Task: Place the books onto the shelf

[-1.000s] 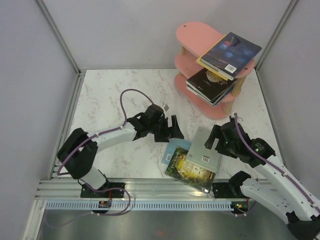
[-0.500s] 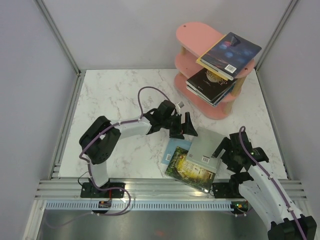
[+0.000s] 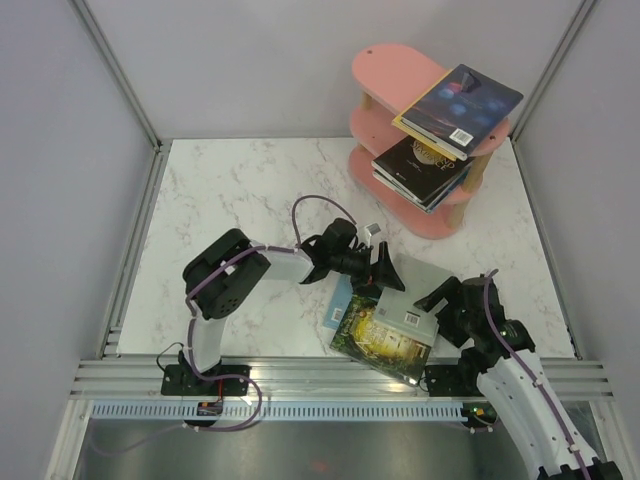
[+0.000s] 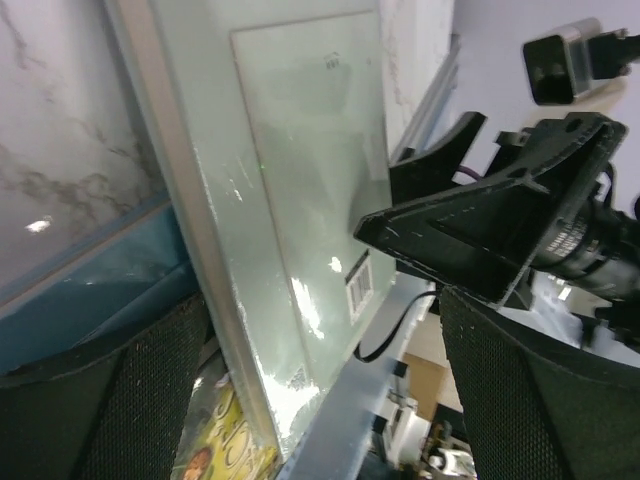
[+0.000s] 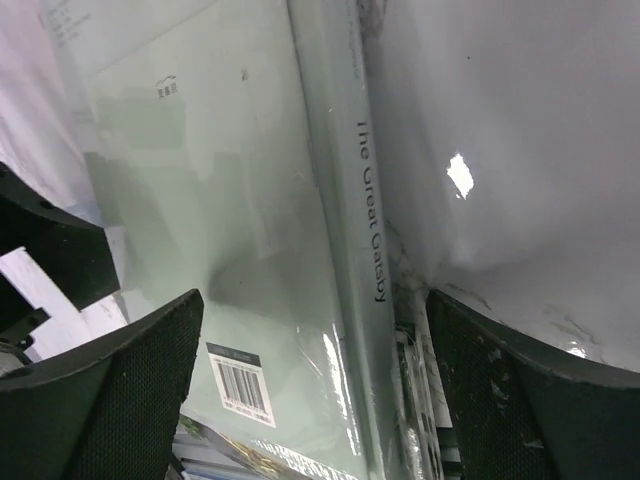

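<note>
Pickup step: left hand (image 3: 385, 272) and right hand (image 3: 438, 298), both spread, flank the grey Great Gatsby paperback (image 3: 412, 285) near the tabletop's (image 3: 230, 190) near edge; next: pinch edges, lift to shelf (image 3: 395, 65).

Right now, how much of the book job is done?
Done: a dark blue book tops the shelf, a black book stack below. In hand: nothing; open left fingers and right fingers flank the grey book. Left: that, the light blue book and landscape book.

Bright, even light overhead; wrist views are soft, with glare on the grey book (image 4: 290, 200).
</note>
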`<state>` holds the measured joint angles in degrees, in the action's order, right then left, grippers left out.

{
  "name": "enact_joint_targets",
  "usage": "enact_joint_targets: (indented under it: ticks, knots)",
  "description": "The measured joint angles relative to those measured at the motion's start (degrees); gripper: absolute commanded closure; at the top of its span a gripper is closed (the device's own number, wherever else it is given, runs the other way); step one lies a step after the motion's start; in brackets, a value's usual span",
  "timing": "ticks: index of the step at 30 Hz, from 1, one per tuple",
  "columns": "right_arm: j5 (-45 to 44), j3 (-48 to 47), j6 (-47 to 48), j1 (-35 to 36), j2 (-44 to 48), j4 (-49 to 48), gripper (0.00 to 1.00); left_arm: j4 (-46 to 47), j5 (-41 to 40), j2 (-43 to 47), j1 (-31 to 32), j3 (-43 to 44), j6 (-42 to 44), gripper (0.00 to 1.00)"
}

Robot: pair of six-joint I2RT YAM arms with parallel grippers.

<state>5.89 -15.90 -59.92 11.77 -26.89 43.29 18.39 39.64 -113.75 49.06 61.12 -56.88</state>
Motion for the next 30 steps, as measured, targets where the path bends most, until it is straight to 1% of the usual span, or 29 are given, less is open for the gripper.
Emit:
enact_joint_targets:
  ticks: [2, 3, 6, 8, 9, 11, 12, 14, 15, 16, 19, 23, 26, 27, 29, 30]
  knots:
    - [0.3, 0.9, -0.8, 0.0, 2.4, 0.0, 0.08, 4.7, 1.3, -0.8, 0.2, -1.4, -2.6, 0.05]
    - [0.4, 1.3, -1.3, 0.0, 3.5, 0.0, 0.10, 7.2, 1.9, -1.1, 0.2, -2.1, -4.2, 0.06]
    - [0.4, 1.7, -1.9, 0.0, 5.7, 0.6, 0.14, 16.4, 3.2, -2.3, 0.2, -4.5, -9.6, 0.07]
    - [0.4, 1.7, -2.0, -0.1, 6.4, 0.9, 0.16, 24.2, 3.9, -4.0, 0.1, -6.1, -14.8, 0.12]
    - [0.3, 1.7, -2.1, -0.2, 6.6, 0.9, 0.17, 25.6, 3.9, -4.4, 0.0, -6.4, -16.0, 0.14]
    - [0.1, 1.7, -2.3, -0.4, 7.1, 0.7, 0.19, 33.4, 4.3, -7.1, -0.3, -6.9, -21.9, 0.20]
    - [-0.2, 1.7, -2.5, -0.5, 7.3, 0.5, 0.24, 36.7, 4.5, -8.6, -0.5, -7.0, -24.4, 0.20]
    - [-0.6, 1.3, -2.5, -0.6, 7.5, 0.5, 0.31, 41.5, 4.7, -10.4, -0.6, -7.0, -28.3, 0.22]
    - [-0.7, 0.8, -2.4, -0.6, 7.5, 0.7, 0.36, 42.7, 4.8, -10.8, -0.6, -7.0, -29.3, 0.22]
    - [-0.8, 0.2, -2.3, -0.6, 7.4, 1.0, 0.37, 43.5, 4.9, -10.9, -0.5, -7.0, -29.9, 0.23]
    - [-0.8, -2.8, -1.7, -0.3, 6.8, 1.2, 0.38, 45.4, 5.8, -10.9, -0.1, -6.9, -30.4, 0.26]
    - [-0.7, -7.1, -1.3, -0.3, 5.3, 0.2, 0.38, 44.2, 7.1, -10.7, 0.6, -6.7, -30.3, 0.28]
    - [-0.9, -9.0, -1.1, -0.3, 4.8, -0.9, 0.49, 43.3, 7.5, -10.3, 0.7, -6.6, -30.3, 0.28]
    - [-1.0, -9.4, -0.9, -0.4, 4.7, -1.5, 0.61, 43.0, 7.5, -10.1, 0.6, -6.4, -30.3, 0.28]
    - [-1.6, -9.4, -0.9, -0.5, 4.7, -2.8, 0.78, 42.0, 7.8, -9.9, 0.4, -5.9, -30.3, 0.30]
    - [-1.6, -9.4, -1.7, -0.7, 4.6, -4.0, 0.82, 41.2, 7.9, -9.9, 0.3, -5.7, -30.3, 0.30]
